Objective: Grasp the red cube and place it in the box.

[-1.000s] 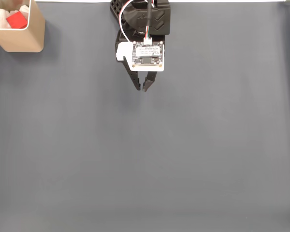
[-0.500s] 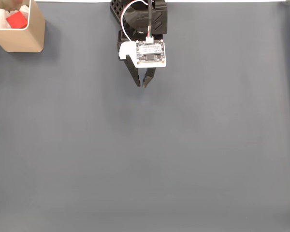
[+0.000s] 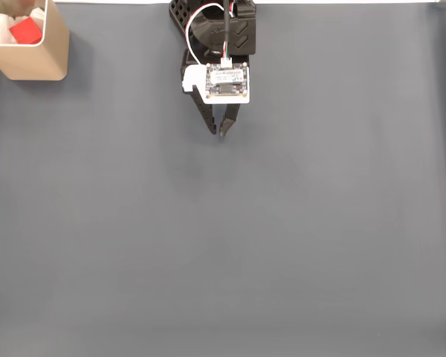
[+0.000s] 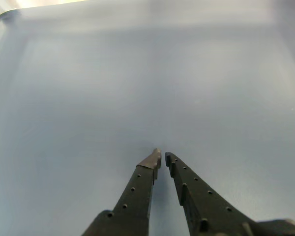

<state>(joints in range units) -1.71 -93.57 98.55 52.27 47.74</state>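
One red cube (image 3: 24,32) lies inside one box (image 3: 39,58) at the fixed view's top-left corner (on white material). The gripper (image 3: 218,132), well apart, is clenched, empty; the wrist view shows its fingertips (image 4: 152,159) nearly touching above the grey bench (image 4: 137,88).

**Grey mat and what is set on it**

A plain blue-grey mat (image 3: 282,245) is seen covering the table. The box (image 3: 31,61) is placed on it at the far-left corner in the fixed view; its base appears flat on the mat.
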